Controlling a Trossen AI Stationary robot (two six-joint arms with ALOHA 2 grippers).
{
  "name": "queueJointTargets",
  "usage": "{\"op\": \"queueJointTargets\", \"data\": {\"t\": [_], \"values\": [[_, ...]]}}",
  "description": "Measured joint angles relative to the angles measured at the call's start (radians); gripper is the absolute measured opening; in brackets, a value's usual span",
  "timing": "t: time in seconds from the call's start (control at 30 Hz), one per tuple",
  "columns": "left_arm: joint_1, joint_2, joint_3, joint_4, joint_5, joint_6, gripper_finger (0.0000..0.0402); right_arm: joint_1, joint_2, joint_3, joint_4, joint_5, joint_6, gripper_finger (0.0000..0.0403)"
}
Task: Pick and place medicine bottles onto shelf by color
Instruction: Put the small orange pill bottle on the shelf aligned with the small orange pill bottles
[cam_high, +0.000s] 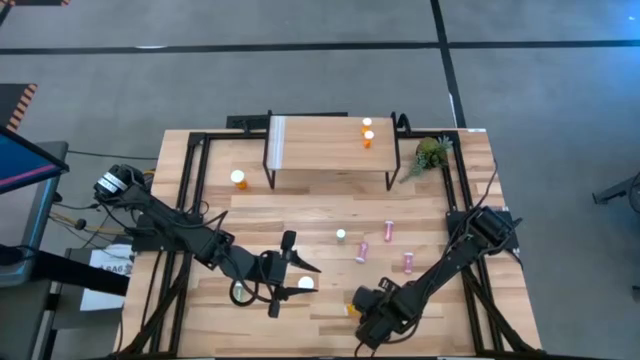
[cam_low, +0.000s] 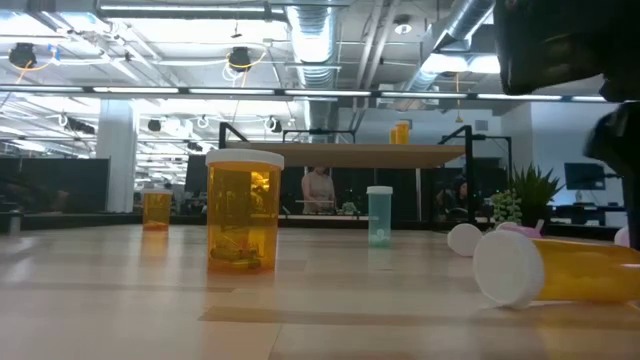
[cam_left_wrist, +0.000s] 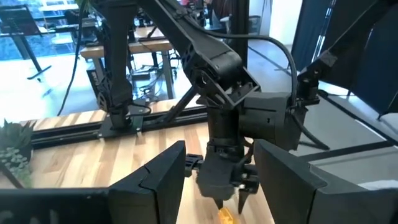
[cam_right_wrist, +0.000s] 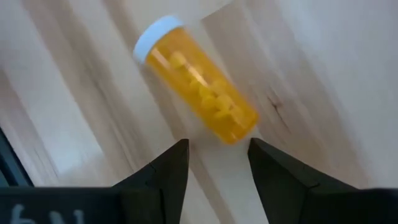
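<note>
A large orange bottle (cam_right_wrist: 196, 88) is seen lying on its side at the near edge of the table, just ahead of the right gripper (cam_right_wrist: 217, 163), whose fingers are spread with nothing between them. Its long axis runs aslant to the gap. The left gripper (cam_high: 288, 270), also spread and empty, is held further left, so the right arm is judged nearer
</note>
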Motion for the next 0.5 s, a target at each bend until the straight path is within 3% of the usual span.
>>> {"op": "queueJointTargets", "data": {"t": [0.23,0.5], "values": [[0.000,0.000,0.000,-0.013,-0.001,-0.004,0.0180,0.008,0.000,0.000,-0.022,-0.017,-0.242,0.0193],[0.000,0.000,0.000,-0.030,0.002,-0.022,0.0180,0.003,0.000,0.036,-0.138,-0.014,-0.357,0.0201]]}}
